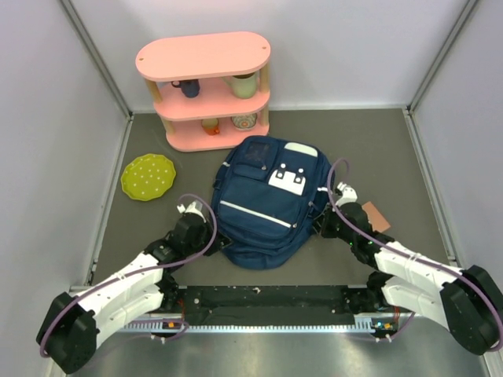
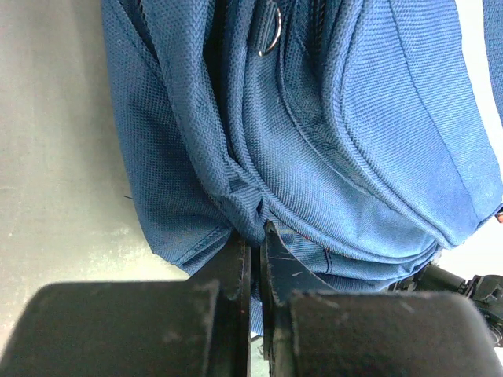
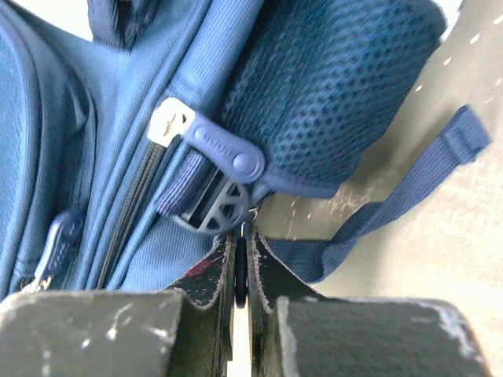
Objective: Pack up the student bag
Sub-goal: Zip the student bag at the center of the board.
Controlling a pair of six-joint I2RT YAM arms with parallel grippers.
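The left gripper (image 2: pixel 253 236) has its two fingers (image 2: pixel 234 267) pressed tight together; a bit of blue cloth from the student bag (image 2: pixel 330 157) is pinched between them; the rest of the bag bulges just past the tips and off to their right; a small metal ring (image 2: pixel 269 31) hangs on the bag well ahead of the tips; bare table (image 2: pixel 55 157) lies to their left. The right gripper (image 3: pixel 242 234) is closed tight too; its tips touch a grey buckle (image 3: pixel 212 208) on the bag's side; a thin dark thing sits between these fingers, but I cannot tell what it is; a blue zip pull (image 3: pixel 216 145) lies just beyond the buckle; a loose blue strap (image 3: pixel 409 184) runs out to the right of the tips. From above, the bag lies flat between both sets of fingers, front side up; a pink shelf (image 1: pixel 206 90) stands beyond it.
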